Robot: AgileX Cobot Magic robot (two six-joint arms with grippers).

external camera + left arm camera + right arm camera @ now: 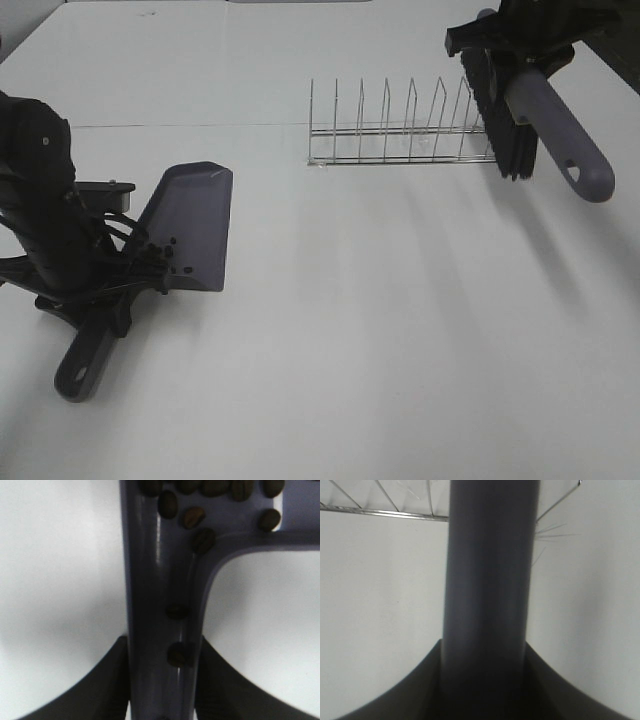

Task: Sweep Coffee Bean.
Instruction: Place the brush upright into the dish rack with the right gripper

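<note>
A grey dustpan (192,222) rests on the white table at the left, tilted back toward its handle (85,362). My left gripper (105,292) is shut on that handle (155,605). Several coffee beans (160,256) lie at the pan's rear by the handle, and the left wrist view shows the beans (200,540) up close, two of them down in the handle's groove. At the upper right, my right gripper (512,45) is shut on the grey brush handle (555,130), with the black bristles (500,125) hanging above the table. The brush handle (490,580) fills the right wrist view.
A wire dish rack (400,135) stands at the back middle, right beside the brush bristles; its wires (380,511) show in the right wrist view. The white table (380,330) stretches between the two arms.
</note>
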